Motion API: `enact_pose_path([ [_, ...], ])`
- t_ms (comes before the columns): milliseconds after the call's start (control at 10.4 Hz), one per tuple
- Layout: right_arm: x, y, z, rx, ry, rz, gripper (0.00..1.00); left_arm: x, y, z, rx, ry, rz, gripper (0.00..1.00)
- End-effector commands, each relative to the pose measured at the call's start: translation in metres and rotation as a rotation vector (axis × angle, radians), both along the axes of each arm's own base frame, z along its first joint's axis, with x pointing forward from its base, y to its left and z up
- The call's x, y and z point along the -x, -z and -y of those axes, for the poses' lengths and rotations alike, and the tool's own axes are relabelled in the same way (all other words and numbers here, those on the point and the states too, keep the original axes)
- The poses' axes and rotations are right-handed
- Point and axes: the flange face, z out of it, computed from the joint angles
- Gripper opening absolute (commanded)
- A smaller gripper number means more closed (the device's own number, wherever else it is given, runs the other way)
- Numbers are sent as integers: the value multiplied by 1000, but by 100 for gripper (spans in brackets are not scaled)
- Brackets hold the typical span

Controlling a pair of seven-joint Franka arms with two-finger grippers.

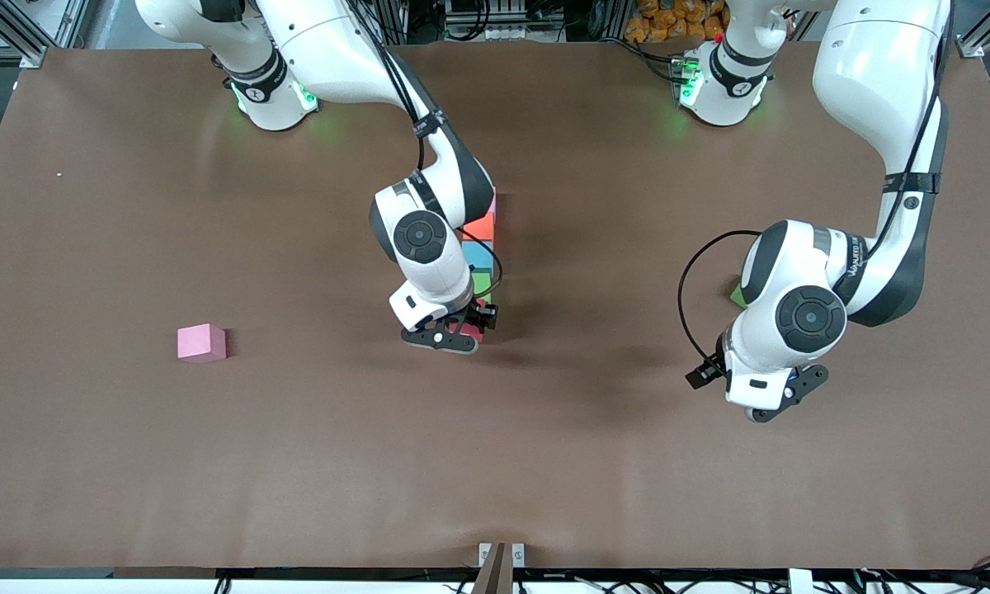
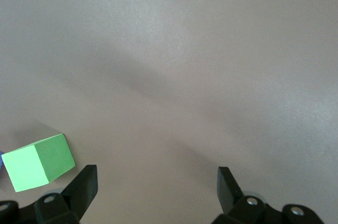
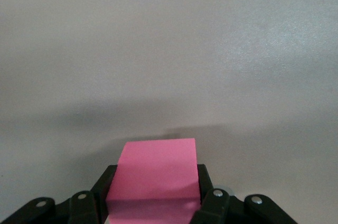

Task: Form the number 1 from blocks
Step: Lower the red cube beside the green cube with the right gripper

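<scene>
A column of blocks runs down the middle of the table: a pink block (image 1: 492, 203) farthest from the front camera, then orange (image 1: 480, 224), light blue (image 1: 478, 256) and green (image 1: 483, 282). At its near end my right gripper (image 1: 462, 328) is shut on a red block (image 1: 476, 322). In the right wrist view this red block (image 3: 156, 168) looks pinkish and sits tight between the fingers (image 3: 205, 179) of the right gripper (image 3: 156, 176). My left gripper (image 1: 780, 400) (image 2: 157, 182) is open and holds nothing. A second green block (image 1: 738, 294) (image 2: 39, 161) lies beside it, mostly hidden by the left arm in the front view.
A second pink block (image 1: 202, 342) lies alone toward the right arm's end of the table. The brown tabletop (image 1: 544, 462) stretches bare toward the front camera. A blue sliver (image 2: 1, 158) shows next to the green block in the left wrist view.
</scene>
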Motion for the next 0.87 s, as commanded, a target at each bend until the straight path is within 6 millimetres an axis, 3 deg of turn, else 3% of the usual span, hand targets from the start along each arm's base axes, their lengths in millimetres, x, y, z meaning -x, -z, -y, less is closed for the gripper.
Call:
enact_pose_path([
  [0,-1,2,-9,-14,-13,3,63,3,-1,3,17,3,-11,100],
  [578,2,3,-13,-14,-21,2,66,3,-1,-1,17,1,-14,100],
  [674,2,3,-13,-13,-20,2,70,3,0,-1,17,3,-16,100],
  [771,4,3,-15,-12,-23,3,90,3,0,-1,17,3,-16,100],
])
